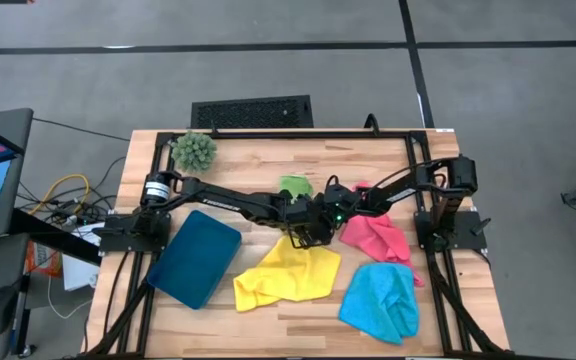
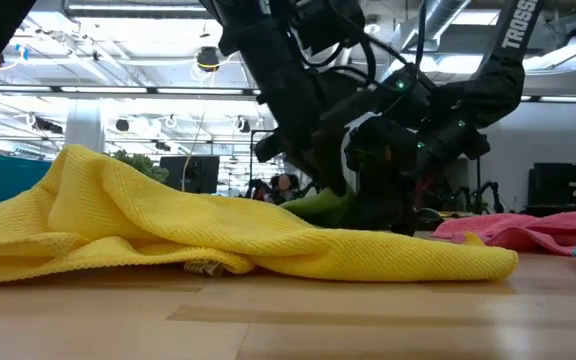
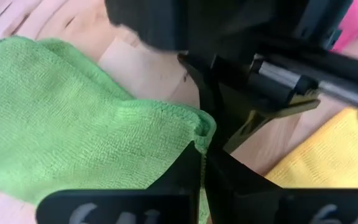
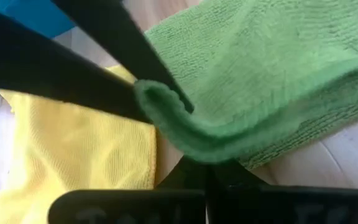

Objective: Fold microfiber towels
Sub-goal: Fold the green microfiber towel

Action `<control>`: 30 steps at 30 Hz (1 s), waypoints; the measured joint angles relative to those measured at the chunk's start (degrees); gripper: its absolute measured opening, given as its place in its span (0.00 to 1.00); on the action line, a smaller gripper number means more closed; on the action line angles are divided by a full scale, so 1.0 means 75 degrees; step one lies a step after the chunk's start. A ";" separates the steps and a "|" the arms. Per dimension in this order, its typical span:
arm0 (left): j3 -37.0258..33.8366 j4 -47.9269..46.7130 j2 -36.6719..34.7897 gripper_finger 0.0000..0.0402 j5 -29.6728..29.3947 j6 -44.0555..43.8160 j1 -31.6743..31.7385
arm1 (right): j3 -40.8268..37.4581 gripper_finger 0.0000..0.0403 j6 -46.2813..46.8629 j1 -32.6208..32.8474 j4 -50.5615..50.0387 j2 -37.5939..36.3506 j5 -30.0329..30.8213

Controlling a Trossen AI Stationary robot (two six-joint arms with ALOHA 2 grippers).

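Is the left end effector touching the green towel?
Touching. The left wrist view shows the left end effector pinched shut on the green towel at its hemmed corner.

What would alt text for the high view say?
Two dark robot arms meet at the middle of a wooden table, left gripper and right gripper both shut on a green microfiber towel. Crumpled yellow towel, pink towel and light blue towel lie nearby.

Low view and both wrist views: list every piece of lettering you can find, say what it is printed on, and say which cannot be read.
"TROSS": white letters down a dark arm link, cut off by the picture's upper edge.
Left wrist view: white marks on the gripper body, cropped, unreadable.
Right wrist view: white marks on the gripper body, cropped, unreadable.
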 joint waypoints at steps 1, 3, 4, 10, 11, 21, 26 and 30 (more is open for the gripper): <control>-0.0034 0.0001 0.0000 0.00 -0.0014 0.0001 0.0000 | 0.0000 0.02 0.0011 0.0000 0.0008 0.0000 0.0004; -0.0074 0.0064 0.0000 0.00 -0.0019 0.0006 0.0006 | 0.0000 0.02 0.0022 -0.0003 0.0003 0.0000 0.0032; -0.0123 0.0226 0.0000 0.00 -0.0052 0.0042 0.0012 | 0.0000 0.02 0.0025 -0.0003 -0.0005 0.0000 0.0034; -0.0472 0.0862 0.0000 0.00 0.0034 -0.0004 0.0020 | 0.0009 0.02 0.0026 -0.0004 -0.0038 -0.0003 0.0050; -0.0507 0.0863 0.0000 0.00 0.0069 -0.0085 0.0020 | 0.0009 0.02 0.0028 -0.0006 -0.0064 -0.0003 0.0050; -0.0508 0.0707 0.0000 0.00 0.0538 -0.0132 0.0020 | 0.0009 0.09 -0.0010 -0.0141 -0.0081 -0.0006 0.0044; -0.0508 0.0741 0.0000 0.01 0.0516 -0.0332 0.0047 | 0.0009 0.12 -0.0033 -0.0251 -0.0078 -0.0009 0.0011; -0.0508 0.0729 0.0000 0.02 0.0354 -0.0378 0.0044 | 0.0012 0.13 -0.0039 -0.0263 -0.0144 -0.0015 -0.0083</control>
